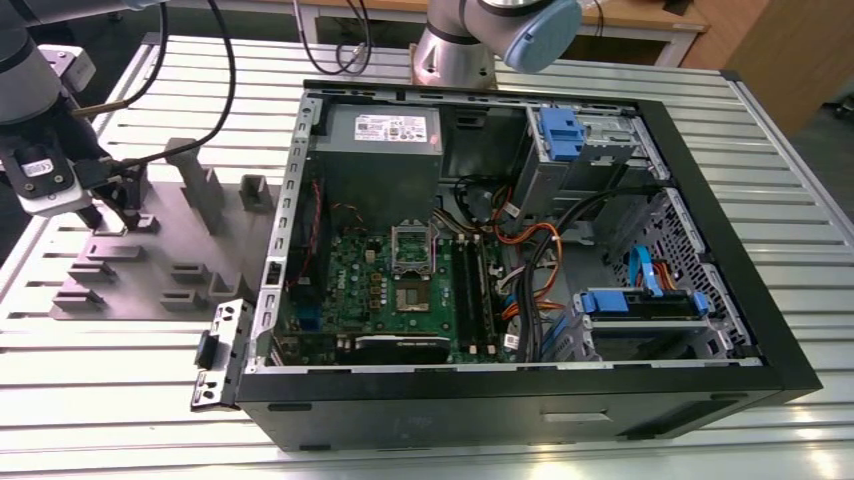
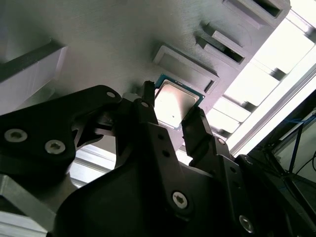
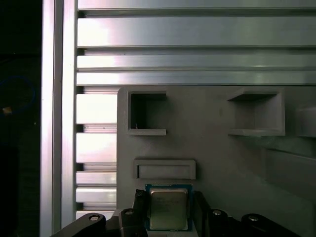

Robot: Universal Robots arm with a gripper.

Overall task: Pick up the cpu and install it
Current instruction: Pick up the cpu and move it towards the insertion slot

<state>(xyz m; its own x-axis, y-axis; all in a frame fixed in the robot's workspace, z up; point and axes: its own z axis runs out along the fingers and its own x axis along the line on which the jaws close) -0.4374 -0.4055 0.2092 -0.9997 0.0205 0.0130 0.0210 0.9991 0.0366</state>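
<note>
Pick-up step: we see fingers (image 2: pixel 148 106) clamped on cpu (image 3: pixel 168 209) atop grey fixture (image 3: pixel 222 163) (seemingly unlifted); we judge lift needs level, straight pull.

Under the fingers (image 2: pixel 148 113) you see a grey moulded fixture block (image 1: pixel 147 238) lying on the slatted aluminium counter (image 1: pixel 120 400); well apart from them stands an open black computer case (image 1: pixel 467 420).

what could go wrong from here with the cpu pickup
1. The cpu is close to a raised pocket rim on the grey fixture; a skewed lift by the gripper might catch it.
2. Orange cables crowd the motherboard inside the case, so the arm might snag them.
</note>
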